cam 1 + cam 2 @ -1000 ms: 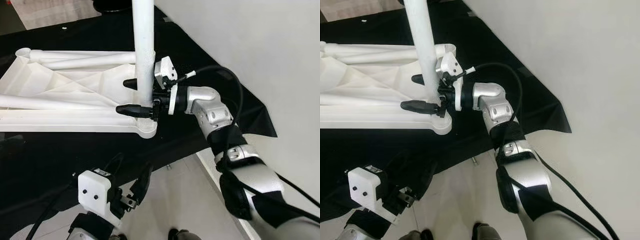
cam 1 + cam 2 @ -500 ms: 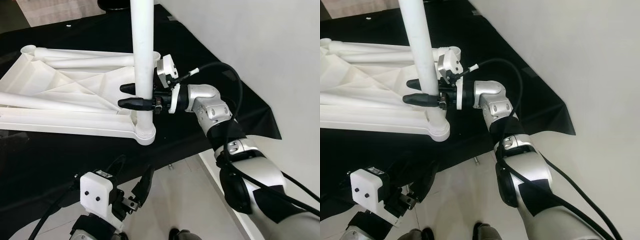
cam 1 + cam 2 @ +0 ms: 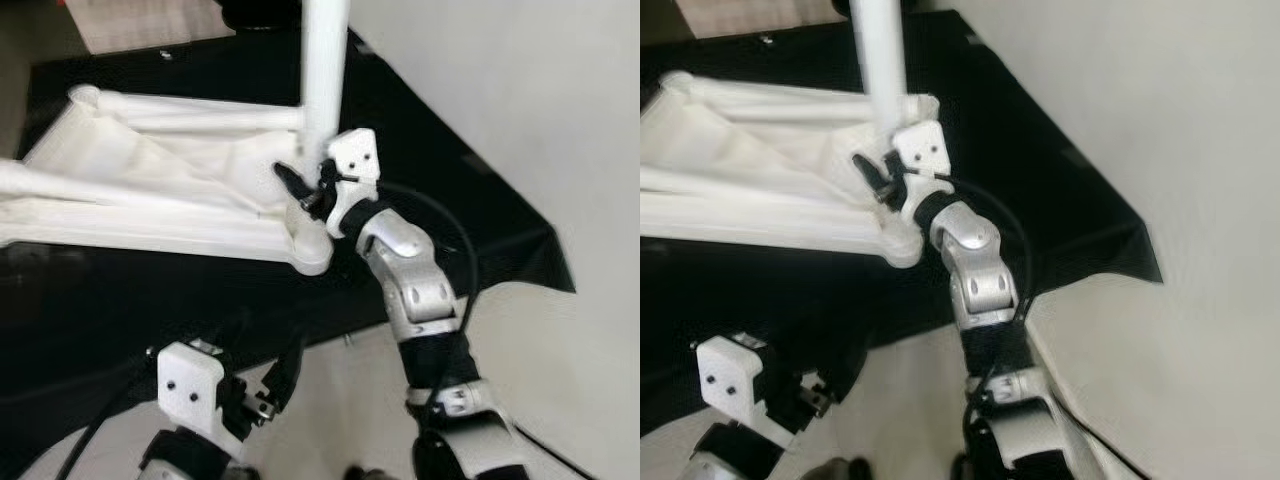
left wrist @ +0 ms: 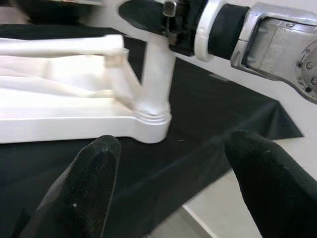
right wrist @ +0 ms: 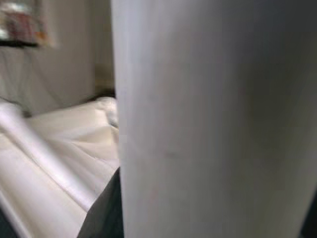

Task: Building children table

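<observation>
The white table top (image 3: pixel 140 185) lies upside down on a black cloth (image 3: pixel 150 300). A white table leg (image 3: pixel 325 70) stands upright in its near corner socket (image 3: pixel 312 250). My right gripper (image 3: pixel 304 189) is shut on the leg just above the socket, its arm reaching up from below. In the right wrist view the leg (image 5: pixel 208 124) is very close and blurred. My left gripper (image 4: pixel 173 183) is held level at the table's front edge, open and holding nothing. Its view looks across at the socket (image 4: pixel 151 126) and the right gripper's fingers (image 4: pixel 143 12) on the leg.
A pale wall (image 3: pixel 520 110) runs along the right, close to the cloth's edge. Light floor tiles (image 3: pixel 350 400) show in front of the cloth. Two other legs lie flat along the upturned top (image 3: pixel 190 118).
The camera has shifted and blurred. My right wrist has turned on the leg, and the arm now comes up from below instead of from the right. The left gripper stays level.
</observation>
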Available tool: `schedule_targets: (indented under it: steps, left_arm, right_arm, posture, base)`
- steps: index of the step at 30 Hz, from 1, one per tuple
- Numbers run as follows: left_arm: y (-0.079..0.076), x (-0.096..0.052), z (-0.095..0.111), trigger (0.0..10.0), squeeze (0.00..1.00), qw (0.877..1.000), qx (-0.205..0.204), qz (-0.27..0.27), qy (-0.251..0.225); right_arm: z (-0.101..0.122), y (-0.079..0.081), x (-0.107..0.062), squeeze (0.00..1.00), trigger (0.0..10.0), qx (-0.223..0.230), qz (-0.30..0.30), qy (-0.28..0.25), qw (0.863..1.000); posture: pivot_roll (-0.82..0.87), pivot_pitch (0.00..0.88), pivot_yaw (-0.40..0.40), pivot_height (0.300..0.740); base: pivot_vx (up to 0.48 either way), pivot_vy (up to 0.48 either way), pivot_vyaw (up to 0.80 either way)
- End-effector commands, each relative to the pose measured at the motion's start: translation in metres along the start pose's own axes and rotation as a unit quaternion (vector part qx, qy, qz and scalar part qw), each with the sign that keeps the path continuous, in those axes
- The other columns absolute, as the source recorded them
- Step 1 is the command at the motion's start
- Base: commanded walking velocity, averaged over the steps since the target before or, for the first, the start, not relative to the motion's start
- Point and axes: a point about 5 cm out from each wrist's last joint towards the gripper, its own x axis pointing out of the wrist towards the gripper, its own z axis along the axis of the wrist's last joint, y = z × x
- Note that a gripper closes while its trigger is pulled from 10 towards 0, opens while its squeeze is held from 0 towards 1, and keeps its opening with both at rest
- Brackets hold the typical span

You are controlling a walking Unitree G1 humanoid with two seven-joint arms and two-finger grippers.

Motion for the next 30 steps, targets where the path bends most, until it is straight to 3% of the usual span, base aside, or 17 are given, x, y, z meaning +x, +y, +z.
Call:
schedule_targets:
  steps: [1, 7, 8, 11, 12, 13, 14, 18, 21, 22, 23, 24, 26, 30]
  left_arm:
    - [0.0, -0.001, -0.002, 10.0, 0.0, 1.0, 0.001, -0.004, 0.007]
    - [0.001, 0.0, -0.002, 10.0, 0.0, 1.0, 0.003, 0.0, 0.004]
    - [0.001, 0.001, -0.002, 10.0, 0.0, 1.0, 0.003, 0.002, 0.003]
    - [0.001, 0.001, -0.002, 10.0, 0.0, 1.0, 0.003, 0.004, 0.002]
    - [0.001, 0.001, -0.002, 10.0, 0.0, 1.0, 0.003, 0.004, 0.002]
    - [0.001, 0.001, -0.002, 10.0, 0.0, 1.0, 0.003, 0.004, 0.002]
    - [0.0, 0.001, -0.002, 10.0, 0.0, 1.0, 0.002, 0.003, 0.002]
    - [0.0, 0.001, -0.002, 10.0, 0.0, 1.0, 0.001, 0.002, 0.002]
    - [0.0, 0.002, -0.002, 10.0, 0.0, 1.0, 0.0, 0.001, 0.002]
    - [0.0, 0.002, -0.002, 10.0, 0.0, 1.0, 0.0, 0.001, 0.001]
    - [0.0, 0.002, -0.002, 10.0, 0.0, 1.0, 0.0, 0.001, 0.001]
    - [0.0, 0.002, -0.002, 10.0, 0.0, 1.0, -0.001, 0.002, 0.0]
    - [0.0, 0.002, -0.002, 10.0, 0.0, 1.0, -0.001, 0.003, -0.001]
    - [-0.001, 0.002, -0.001, 10.0, 0.0, 1.0, 0.0, 0.004, -0.001]
  right_arm:
    - [-0.037, 0.011, -0.007, 0.0, 0.0, 0.029, -0.013, 0.062, 0.998]
    - [-0.022, 0.014, 0.006, 0.0, 0.0, 0.029, 0.0, 0.042, 0.999]
    - [-0.019, 0.016, 0.006, 0.0, 10.0, 0.029, -0.001, 0.042, 0.999]
    - [-0.012, 0.022, 0.006, 0.01, 10.0, 0.026, 0.019, 0.035, 0.999]
    - [-0.008, 0.026, 0.004, 0.93, 10.0, 0.028, 0.025, 0.028, 0.999]
    - [-0.008, 0.026, 0.004, 0.93, 10.0, 0.028, 0.025, 0.028, 0.999]
    - [-0.003, 0.03, 0.005, 1.0, 10.0, 0.038, 0.046, 0.016, 0.998]
    - [0.007, 0.037, 0.01, 1.0, 10.0, 0.049, 0.106, -0.012, 0.993]
    - [0.018, 0.038, 0.019, 1.0, 10.0, 0.045, 0.233, -0.041, 0.971]
    - [0.018, 0.036, 0.021, 0.24, 10.0, 0.029, 0.284, -0.037, 0.958]
    - [0.018, 0.035, 0.021, 0.24, 10.0, 0.018, 0.313, -0.031, 0.949]
    - [0.017, 0.033, 0.021, 0.0, 10.0, 0.009, 0.349, -0.025, 0.937]
    - [0.016, 0.027, 0.025, 0.0, 10.0, -0.007, 0.393, -0.009, 0.919]
    - [0.02, 0.022, 0.032, 0.0, 10.0, -0.014, 0.401, -0.005, 0.916]
  posture:
    - [0.06, 0.219, -0.05, 0.74]
    - [0.06, 0.213, -0.058, 0.74]
    - [0.06, 0.212, -0.062, 0.74]
    - [0.06, 0.216, -0.061, 0.74]
    - [0.06, 0.217, -0.061, 0.74]
    - [0.06, 0.217, -0.061, 0.74]
    - [0.06, 0.218, -0.061, 0.74]
    - [0.06, 0.218, -0.059, 0.74]
    - [0.06, 0.217, -0.058, 0.74]
    - [0.06, 0.216, -0.061, 0.74]
    - [0.06, 0.216, -0.061, 0.74]
    - [0.06, 0.217, -0.061, 0.74]
    - [0.07, 0.219, -0.063, 0.74]
    - [0.07, 0.219, -0.065, 0.74]
  base:
    - [0.0, 0.0, 0.0]
    - [0.0, 0.0, 0.0]
    - [0.0, 0.0, 0.0]
    - [0.0, 0.0, 0.0]
    - [0.0, 0.0, 0.0]
    - [0.0, 0.0, 0.0]
    - [0.0, 0.0, 0.0]
    - [0.0, 0.0, 0.0]
    - [0.0, 0.0, 0.0]
    - [0.0, 0.0, 0.0]
    - [0.0, 0.0, 0.0]
    - [0.0, 0.0, 0.0]
    - [0.0, 0.0, 0.0]
    - [0.0, 0.0, 0.0]
